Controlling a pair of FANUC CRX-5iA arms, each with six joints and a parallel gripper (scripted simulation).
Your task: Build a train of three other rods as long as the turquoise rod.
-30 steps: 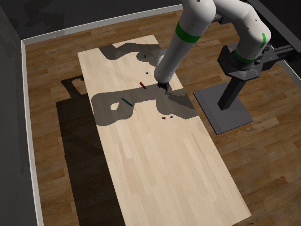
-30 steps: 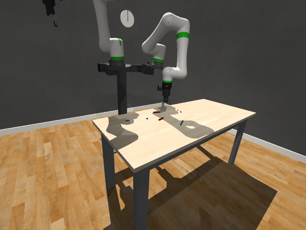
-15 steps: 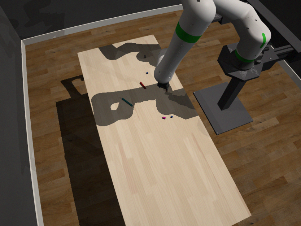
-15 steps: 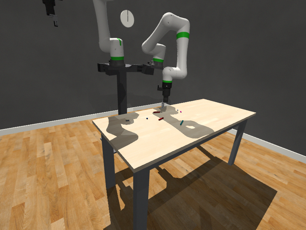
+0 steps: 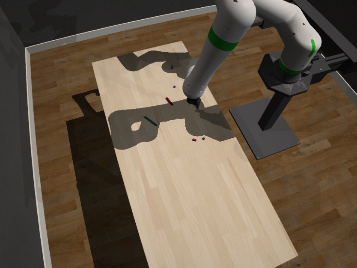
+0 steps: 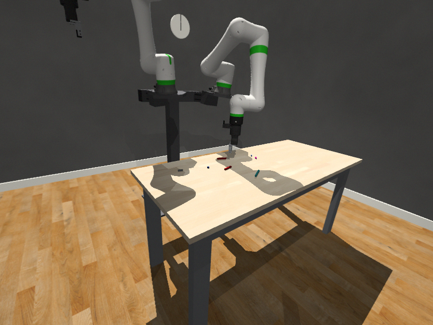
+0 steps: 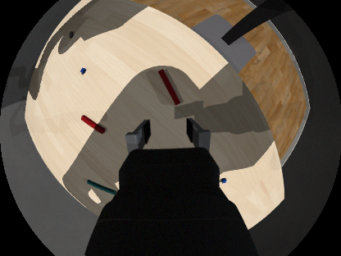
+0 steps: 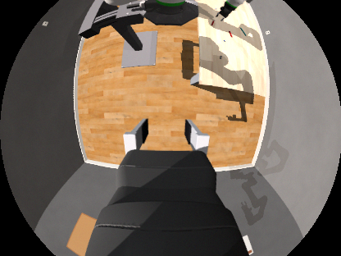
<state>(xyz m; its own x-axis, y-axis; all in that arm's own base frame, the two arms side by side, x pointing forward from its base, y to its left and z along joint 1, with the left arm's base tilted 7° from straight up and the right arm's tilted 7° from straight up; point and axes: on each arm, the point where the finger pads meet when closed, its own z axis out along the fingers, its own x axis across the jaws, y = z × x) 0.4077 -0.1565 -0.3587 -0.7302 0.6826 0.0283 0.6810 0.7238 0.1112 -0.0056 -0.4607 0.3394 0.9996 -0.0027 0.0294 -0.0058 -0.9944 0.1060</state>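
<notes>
Left gripper (image 6: 230, 148) (image 7: 168, 129) open — above the table (image 5: 184, 184) (image 6: 210, 206) (image 7: 123, 53) (image 8: 217, 53), inside its edges.

No visible change

Top and exterior views match their earlier frames: rods (image 5: 150, 121) (image 6: 257, 173) (image 7: 169, 87) (image 8: 230, 34) in the same spots. Left tool (image 5: 197, 106) (image 6: 230, 150) (image 7: 168, 129) and right tool (image 6: 79, 34) (image 8: 166, 126) show no visible shift in shared views.
</notes>
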